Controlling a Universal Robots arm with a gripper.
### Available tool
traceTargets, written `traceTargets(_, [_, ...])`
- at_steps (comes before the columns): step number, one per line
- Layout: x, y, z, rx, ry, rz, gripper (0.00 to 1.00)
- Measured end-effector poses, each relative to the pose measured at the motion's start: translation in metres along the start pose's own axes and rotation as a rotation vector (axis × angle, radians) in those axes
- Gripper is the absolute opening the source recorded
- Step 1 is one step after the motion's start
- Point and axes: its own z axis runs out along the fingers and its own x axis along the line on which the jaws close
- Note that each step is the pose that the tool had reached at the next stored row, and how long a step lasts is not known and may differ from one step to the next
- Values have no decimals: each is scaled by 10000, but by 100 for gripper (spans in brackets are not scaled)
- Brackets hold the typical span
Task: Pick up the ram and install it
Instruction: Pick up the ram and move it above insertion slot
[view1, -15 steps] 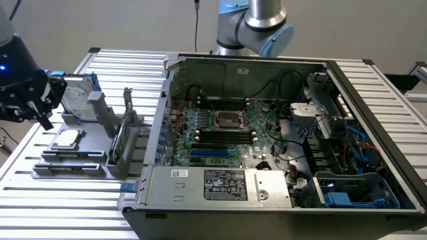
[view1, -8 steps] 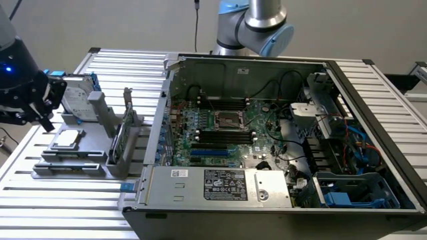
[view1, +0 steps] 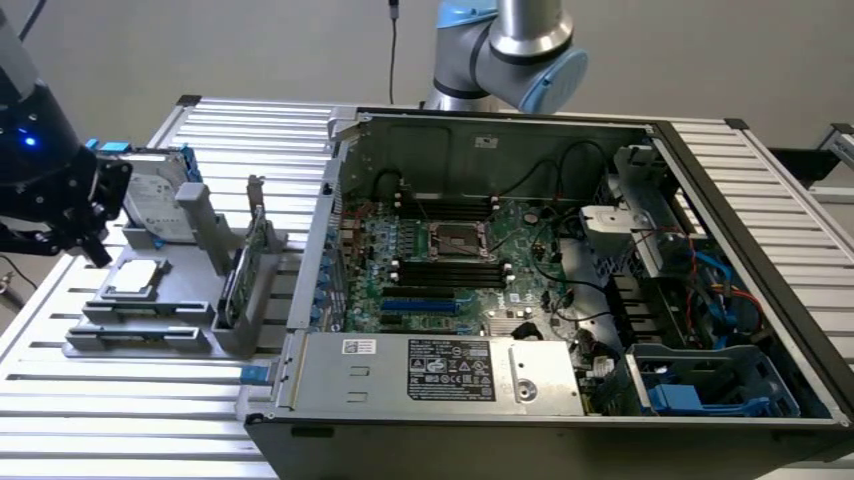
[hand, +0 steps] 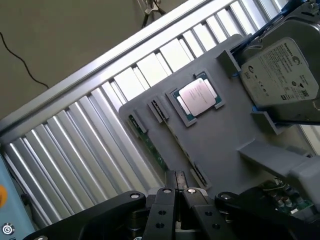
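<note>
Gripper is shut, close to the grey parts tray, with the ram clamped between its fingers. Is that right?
Not quite. The gripper is shut and close to the grey parts tray, but its fingers are closed on nothing. The ram lies in its slot on the tray, apart from the fingertips. The wrist view shows this.

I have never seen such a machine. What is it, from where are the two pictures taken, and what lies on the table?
This is a robot arm with a black two-fingered gripper. One picture comes from a camera off the arm, the other from a camera on its wrist, looking past the shut, empty fingers. On the ribbed metal table stand an open computer case and a grey plastic holder. It carries a silver hard drive, a square processor chip and the dark green ram stick, nearest the gripper.
</note>
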Motion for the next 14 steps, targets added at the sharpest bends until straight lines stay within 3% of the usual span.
traceTargets(14, [-2, -4, 107, 42, 93, -2538, 11])
